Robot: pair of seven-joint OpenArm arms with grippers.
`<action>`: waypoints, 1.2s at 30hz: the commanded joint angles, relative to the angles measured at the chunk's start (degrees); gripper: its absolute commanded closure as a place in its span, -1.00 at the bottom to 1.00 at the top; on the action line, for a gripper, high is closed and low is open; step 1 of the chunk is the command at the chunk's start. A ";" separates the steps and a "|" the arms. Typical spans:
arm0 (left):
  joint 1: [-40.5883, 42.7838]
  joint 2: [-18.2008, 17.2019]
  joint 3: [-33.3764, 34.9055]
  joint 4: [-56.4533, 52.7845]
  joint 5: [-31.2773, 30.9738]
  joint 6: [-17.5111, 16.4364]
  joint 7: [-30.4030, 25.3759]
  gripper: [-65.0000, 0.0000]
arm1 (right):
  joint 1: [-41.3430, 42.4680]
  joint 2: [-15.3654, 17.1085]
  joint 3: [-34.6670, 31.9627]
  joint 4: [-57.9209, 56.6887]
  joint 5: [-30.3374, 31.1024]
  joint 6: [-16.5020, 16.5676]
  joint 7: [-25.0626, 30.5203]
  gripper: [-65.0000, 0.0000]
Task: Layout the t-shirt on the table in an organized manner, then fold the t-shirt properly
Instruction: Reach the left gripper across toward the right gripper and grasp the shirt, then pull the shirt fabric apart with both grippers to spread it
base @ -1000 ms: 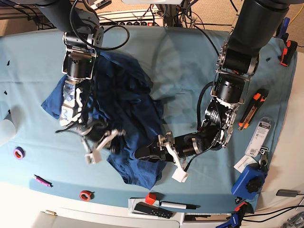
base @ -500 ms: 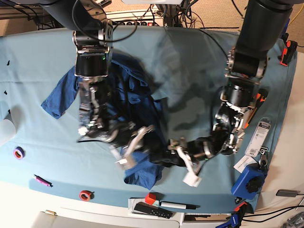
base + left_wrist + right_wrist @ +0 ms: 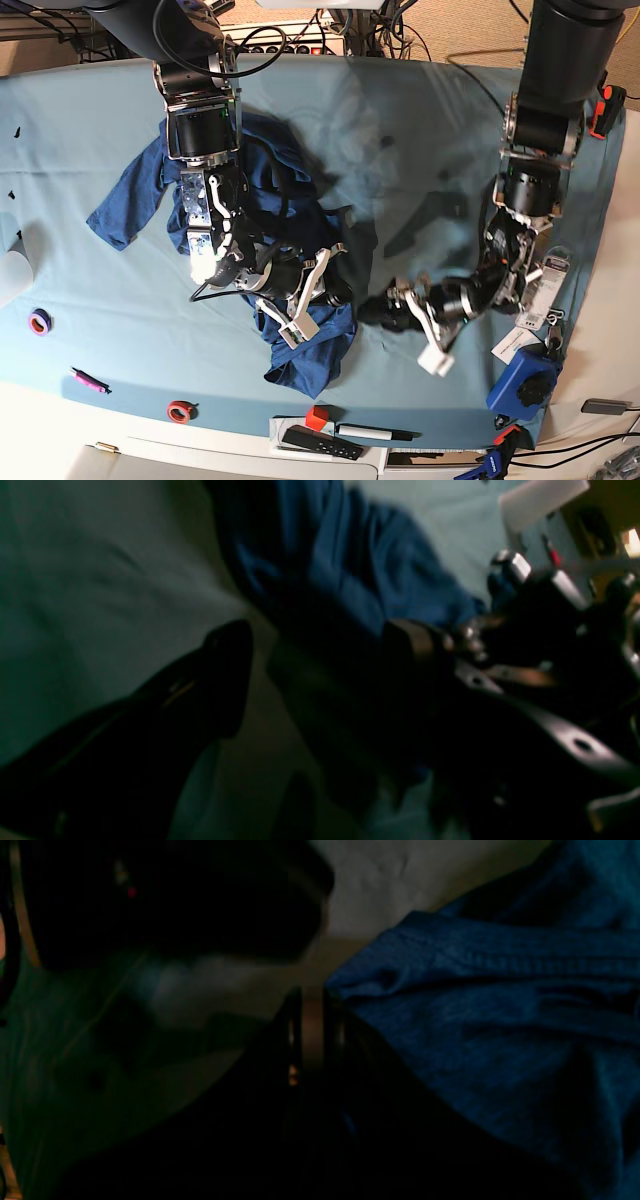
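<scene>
Along table (image 3: 80, 300) front edge, red tape roll (image 3: 180, 411), remote (image 3: 320, 441), marker (image 3: 375, 433)

Beyond the far edge of the work surface lies a tan floor (image 3: 455, 22) crossed by black cables (image 3: 405, 40), with a white power strip (image 3: 285, 38) among them. To the right of the arms, orange-and-black clamps (image 3: 527, 232) lie near a blue tool (image 3: 524, 380). Lighting is even overhead.

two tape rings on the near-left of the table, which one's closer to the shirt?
The red ring, near the front edge. It lies only a short way left of the t-shirt's lowest fold. The purple ring sits far out by the table's left edge.
</scene>
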 commanded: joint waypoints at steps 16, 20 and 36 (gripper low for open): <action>-1.68 5.66 -0.13 1.09 -3.78 1.36 0.13 -0.28 | 1.90 -0.26 0.11 1.11 1.36 0.49 1.86 1.00; -1.68 6.97 -0.13 1.07 -1.99 1.42 0.07 -0.28 | 1.88 -0.24 0.11 1.11 1.38 0.49 1.86 1.00; -1.66 7.13 -0.13 1.07 -0.74 2.86 -1.64 1.00 | 1.90 -0.26 0.11 1.11 2.25 0.49 1.18 1.00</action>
